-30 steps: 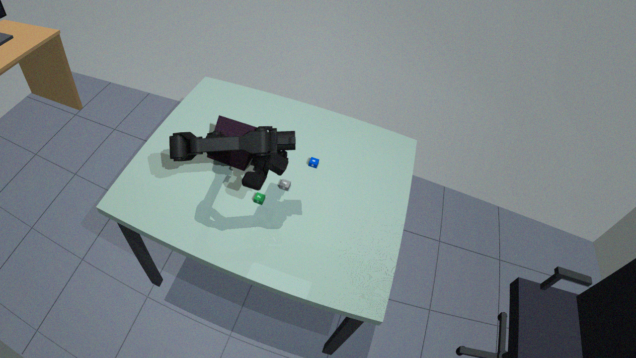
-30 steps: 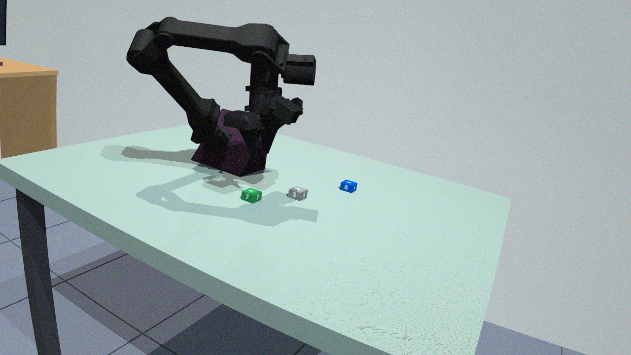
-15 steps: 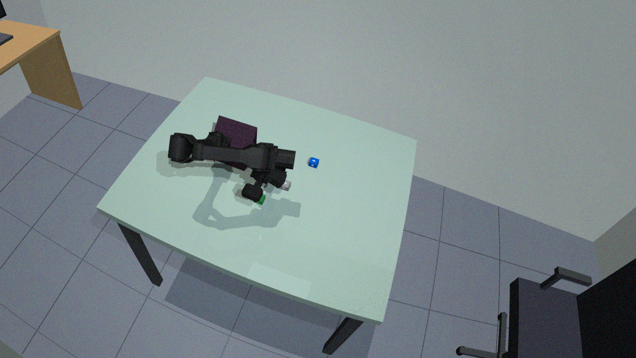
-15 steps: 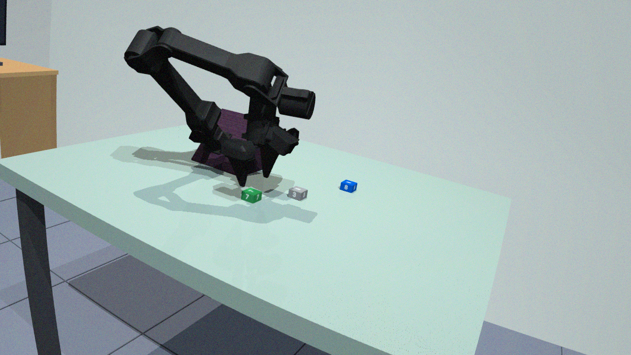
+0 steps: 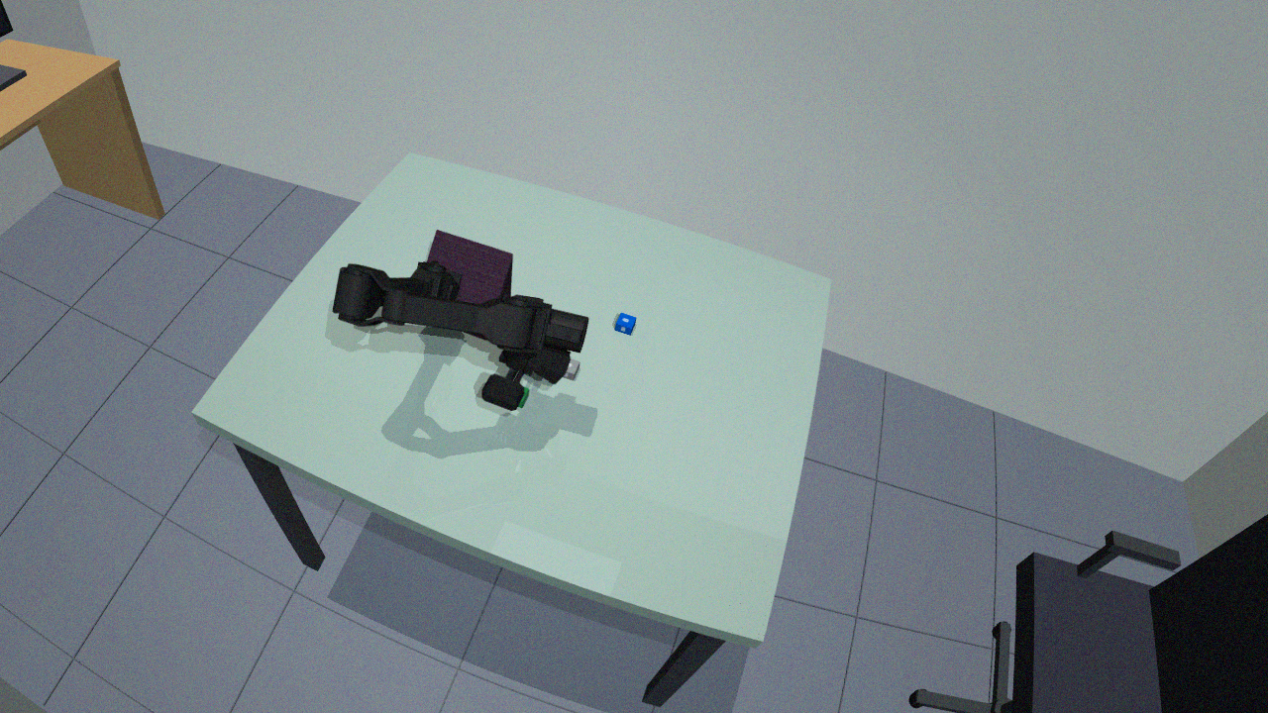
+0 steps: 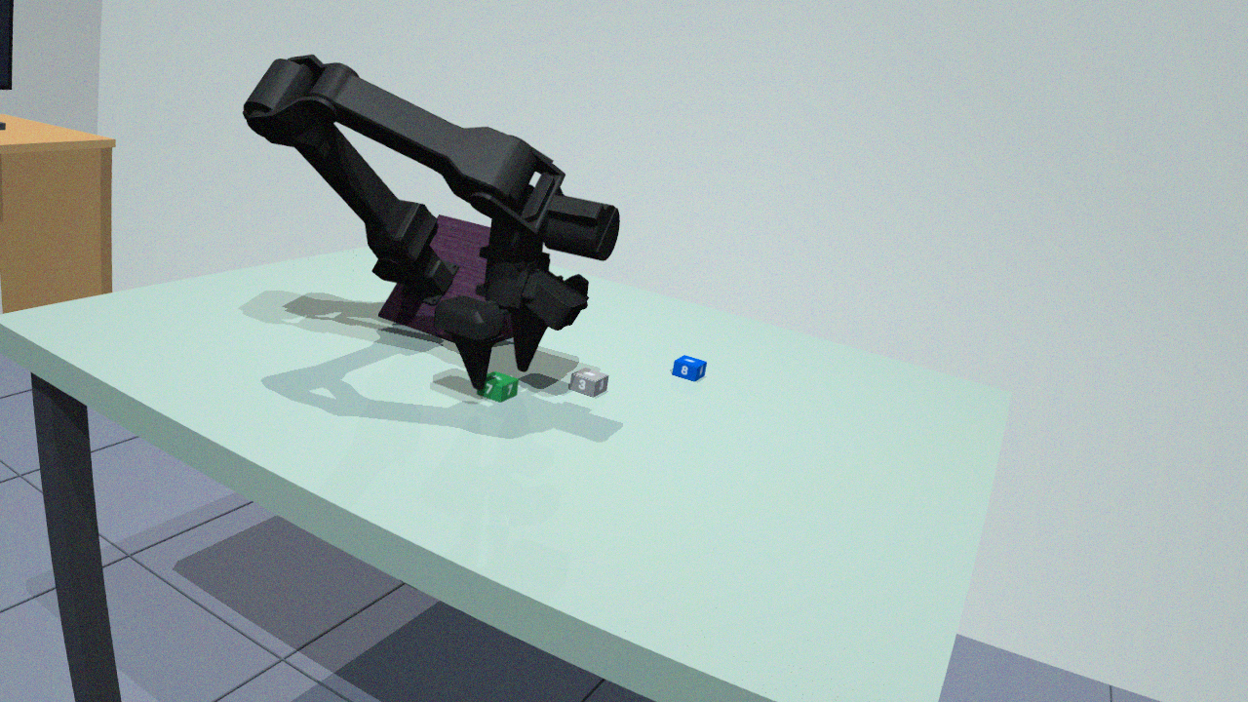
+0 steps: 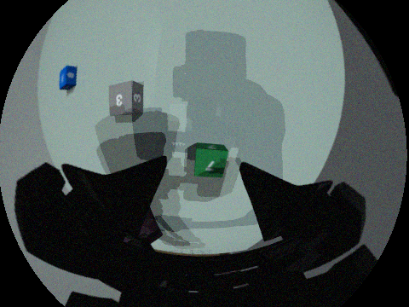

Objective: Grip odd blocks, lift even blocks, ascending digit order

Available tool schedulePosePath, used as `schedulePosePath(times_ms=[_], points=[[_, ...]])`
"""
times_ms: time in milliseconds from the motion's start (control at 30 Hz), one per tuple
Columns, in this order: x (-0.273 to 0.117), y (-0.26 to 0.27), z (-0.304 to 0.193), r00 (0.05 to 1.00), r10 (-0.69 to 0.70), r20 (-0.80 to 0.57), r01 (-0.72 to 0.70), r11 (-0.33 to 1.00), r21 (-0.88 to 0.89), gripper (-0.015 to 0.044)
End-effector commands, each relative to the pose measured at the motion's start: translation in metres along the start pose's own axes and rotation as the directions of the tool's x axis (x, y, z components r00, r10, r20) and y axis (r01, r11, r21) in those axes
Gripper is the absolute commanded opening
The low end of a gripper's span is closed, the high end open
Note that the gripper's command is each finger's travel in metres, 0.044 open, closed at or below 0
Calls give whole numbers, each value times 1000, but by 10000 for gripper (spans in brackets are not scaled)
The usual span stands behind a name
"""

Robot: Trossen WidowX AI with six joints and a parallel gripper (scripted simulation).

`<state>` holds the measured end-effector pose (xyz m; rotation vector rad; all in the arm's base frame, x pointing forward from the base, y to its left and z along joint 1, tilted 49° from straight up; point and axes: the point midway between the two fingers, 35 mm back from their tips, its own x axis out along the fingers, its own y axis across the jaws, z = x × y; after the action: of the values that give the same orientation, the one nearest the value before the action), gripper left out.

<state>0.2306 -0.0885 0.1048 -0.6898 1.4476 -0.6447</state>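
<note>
1. The arm (image 6: 409,148) is matt black all over, built of boxy, flat-sided links.
2. Its joints are round drum-shaped housings; the shoulder end shows a fat cylinder (image 5: 355,292).
3. A short black cylinder (image 6: 584,226) juts from the wrist.
4. The base (image 6: 453,261) is a dark purple wedge-shaped block.
5. The gripper (image 6: 501,370) has two black fingers (image 6: 475,353) tapering to sharp points, each from a bulky rounded knuckle.
6. No cables, screws or markings can be made out.

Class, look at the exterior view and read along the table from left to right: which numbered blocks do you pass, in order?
green block marked 7 → grey block marked 3 → blue block marked 8
</note>
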Motion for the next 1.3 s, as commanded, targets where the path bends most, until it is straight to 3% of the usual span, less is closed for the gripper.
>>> schedulePosePath(times_ms=[0,67,433,1133,1267], points=[[7,0,-1,1000,-6,-1,6,1000,-8,400],[8,0,-1,1000,-6,-1,6,1000,-8,400],[8,0,-1,1000,-6,-1,6,1000,-8,120],[8,0,-1,1000,-6,-1,6,1000,-8,120],[8,0,-1,1000,-6,-1,6,1000,-8,225]])
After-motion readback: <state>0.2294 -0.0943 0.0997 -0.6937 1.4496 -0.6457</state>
